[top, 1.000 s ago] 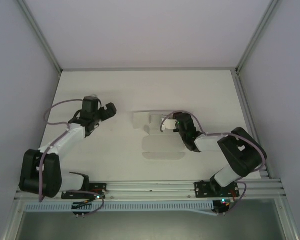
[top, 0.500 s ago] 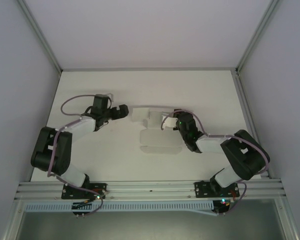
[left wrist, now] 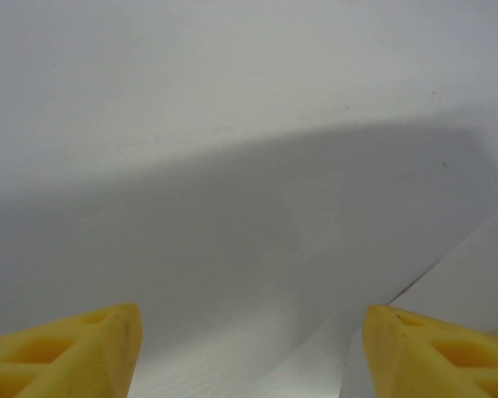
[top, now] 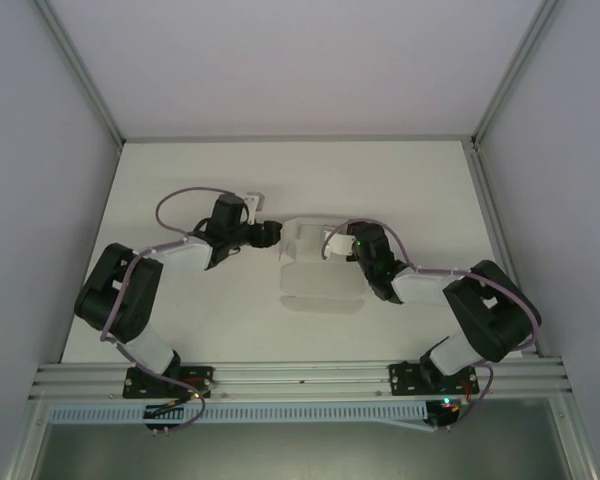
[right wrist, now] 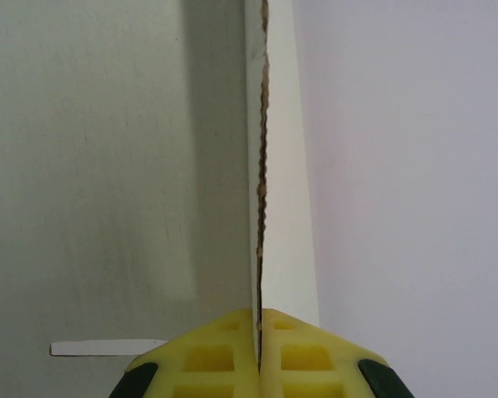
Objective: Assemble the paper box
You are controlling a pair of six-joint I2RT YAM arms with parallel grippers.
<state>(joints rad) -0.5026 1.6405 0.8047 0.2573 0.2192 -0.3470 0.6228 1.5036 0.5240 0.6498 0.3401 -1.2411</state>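
Note:
The paper box (top: 320,278) is a flat white die-cut sheet lying mid-table, with raised flaps at its far end. My right gripper (top: 332,246) is shut on an upright flap; in the right wrist view the flap's thin edge (right wrist: 260,166) runs straight up from between the yellow fingers (right wrist: 224,356). My left gripper (top: 272,234) has come in from the left and sits against the sheet's far-left flap (top: 298,232). Its yellow fingertips (left wrist: 75,352) stand wide apart, open, with white card (left wrist: 257,249) close in front of them.
The white table (top: 180,180) is walled on both sides and at the back by pale panels with metal rails. A metal rail (top: 300,375) runs along the near edge by the arm bases. Bare surface lies at the far and left sides.
The left arm has swung right across the table, its gripper arriving at the sheet's left flap. The right gripper kept its hold and the sheet shifted slightly.

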